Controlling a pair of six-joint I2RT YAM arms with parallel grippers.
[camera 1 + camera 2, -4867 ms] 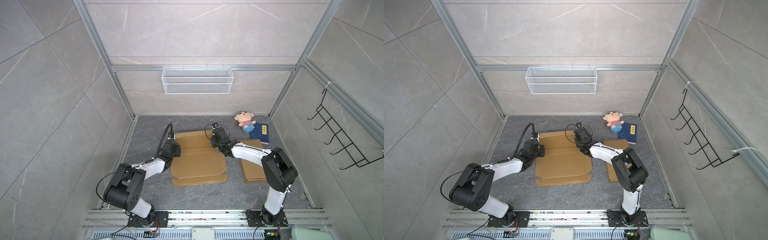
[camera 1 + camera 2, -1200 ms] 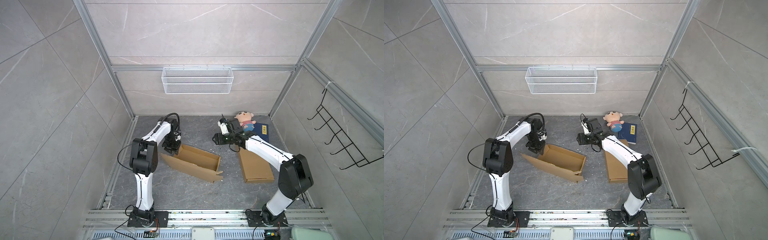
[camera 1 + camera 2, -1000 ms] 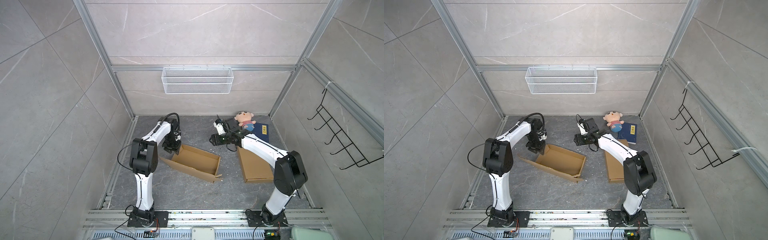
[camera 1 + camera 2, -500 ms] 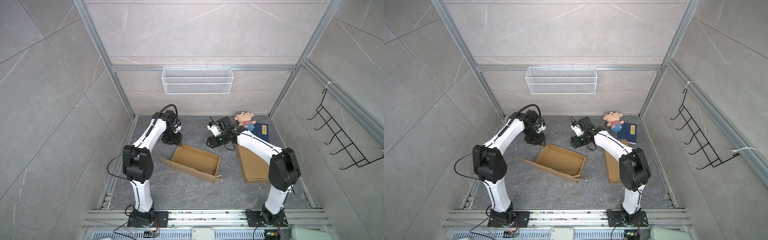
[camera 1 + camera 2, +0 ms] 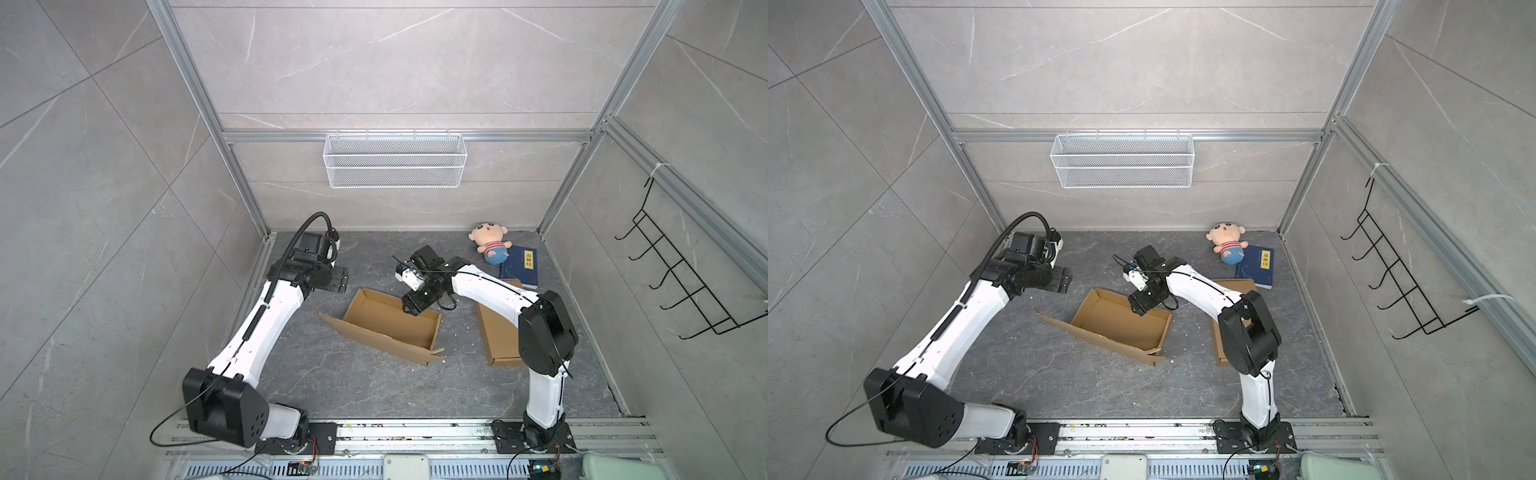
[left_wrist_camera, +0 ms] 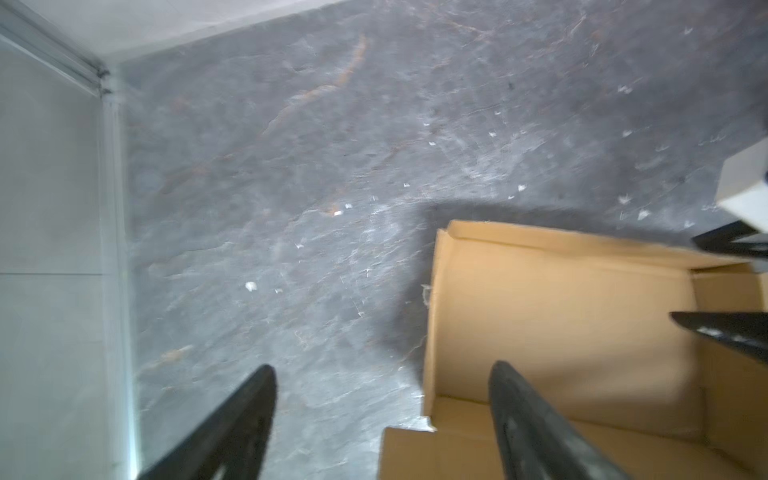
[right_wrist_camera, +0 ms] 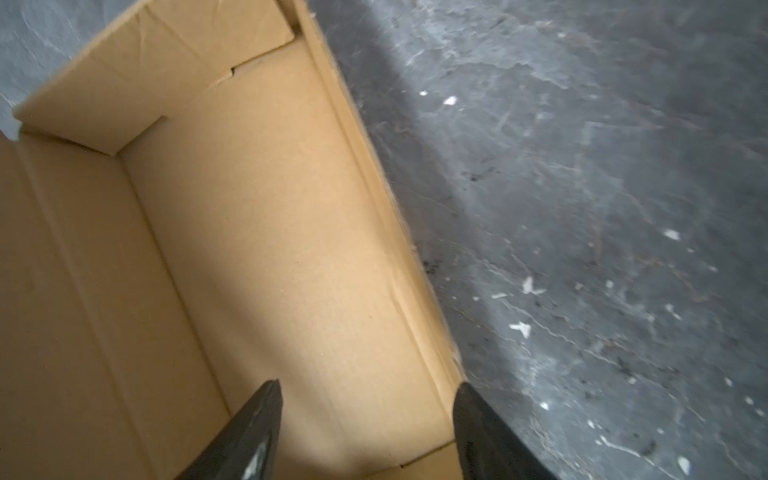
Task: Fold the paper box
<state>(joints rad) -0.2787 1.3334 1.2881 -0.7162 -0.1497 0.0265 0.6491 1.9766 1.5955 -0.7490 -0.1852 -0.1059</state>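
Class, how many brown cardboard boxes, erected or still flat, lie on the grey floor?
2. An open brown cardboard box stands mid-floor; a flat brown cardboard box lies to its right, partly hidden beneath the right arm.

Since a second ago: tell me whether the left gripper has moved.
Yes. The left gripper has come off the paper box's left end and lifted well up, jaws now open.

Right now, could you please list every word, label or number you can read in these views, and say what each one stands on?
Yellow label on the blue book: one vertical column of characters, too small to read.
Open cardboard box, flat cardboard, plush doll: no print visible.
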